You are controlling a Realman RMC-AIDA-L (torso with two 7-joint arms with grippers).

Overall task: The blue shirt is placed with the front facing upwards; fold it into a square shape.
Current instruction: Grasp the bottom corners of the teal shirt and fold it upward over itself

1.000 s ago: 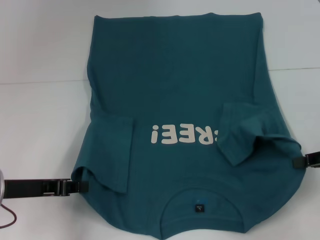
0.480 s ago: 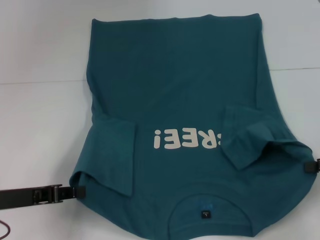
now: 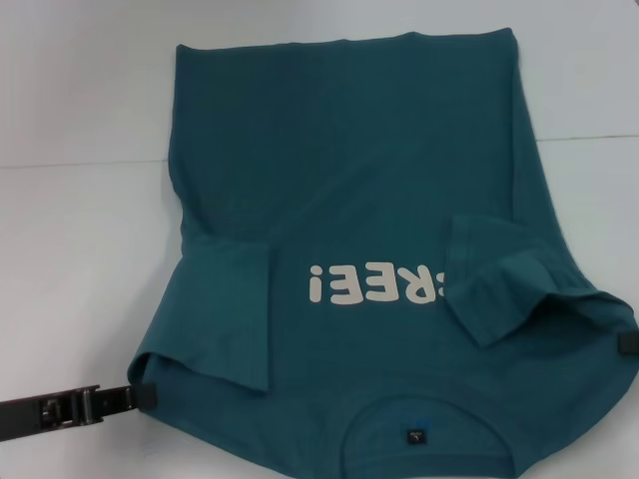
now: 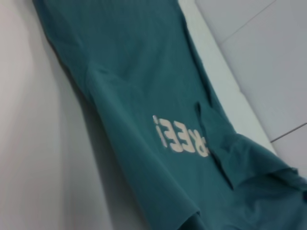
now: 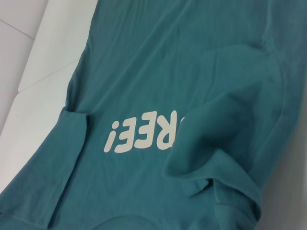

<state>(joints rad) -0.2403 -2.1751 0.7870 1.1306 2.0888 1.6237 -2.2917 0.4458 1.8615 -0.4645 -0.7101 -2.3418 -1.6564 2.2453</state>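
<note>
The blue shirt (image 3: 359, 220) runs off the near edge of the head view, so its collar and shoulders are only partly seen. The folded-in sleeve on the right covers one end of the white print (image 3: 374, 282). The neck tag (image 3: 412, 437) is too small to read. The left gripper (image 3: 140, 396) has its fingertips buried in the shirt's edge. The right gripper (image 3: 627, 343) is mostly cut off at the frame's side.
</note>
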